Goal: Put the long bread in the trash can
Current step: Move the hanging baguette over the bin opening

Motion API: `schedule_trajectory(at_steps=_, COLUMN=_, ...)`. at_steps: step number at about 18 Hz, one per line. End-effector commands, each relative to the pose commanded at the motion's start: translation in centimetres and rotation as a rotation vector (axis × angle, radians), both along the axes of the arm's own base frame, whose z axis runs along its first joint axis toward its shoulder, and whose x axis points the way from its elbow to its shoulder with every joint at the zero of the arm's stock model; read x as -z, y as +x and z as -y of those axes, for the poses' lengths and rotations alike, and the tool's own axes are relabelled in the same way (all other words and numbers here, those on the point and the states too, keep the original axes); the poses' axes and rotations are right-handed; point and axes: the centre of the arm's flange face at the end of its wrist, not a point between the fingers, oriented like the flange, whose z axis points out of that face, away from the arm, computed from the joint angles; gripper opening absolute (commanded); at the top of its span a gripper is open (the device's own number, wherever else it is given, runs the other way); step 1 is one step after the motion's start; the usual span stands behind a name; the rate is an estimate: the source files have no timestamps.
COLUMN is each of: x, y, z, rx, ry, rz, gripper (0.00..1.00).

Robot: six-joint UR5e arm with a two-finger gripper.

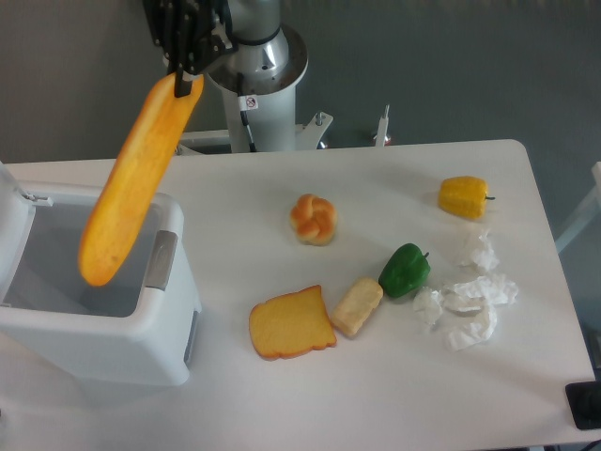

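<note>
Dangling from gripper (185, 83), pinched shut on top end only, so long bread (134, 178) hangs tilted, low end over open trash can (94, 329) at left. Lid up, opening wide enough w/ bread end-first. Not yet released.

- Bread (133, 176): long, slim, orange-yellow, rounded ends. Off the table, held by its top end, hanging tilted, lower end down-left over the bin's open mouth.
- Bin (89, 324): white, boxy, at the table's left edge. Lid up, grey-white interior showing, grey latch on its right wall.
</note>
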Motion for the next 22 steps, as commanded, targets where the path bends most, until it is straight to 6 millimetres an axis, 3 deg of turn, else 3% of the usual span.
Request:
schedule_trajectory(at_steps=11, x=1.7, y=0.2, z=-2.0, rx=-0.011, ry=0.063, rz=0.164, gripper=0.0)
schedule_trajectory(at_steps=22, x=2.2, y=-0.3, z=-1.9, rx=-0.053, ry=0.051, rz=0.189, gripper=0.0)
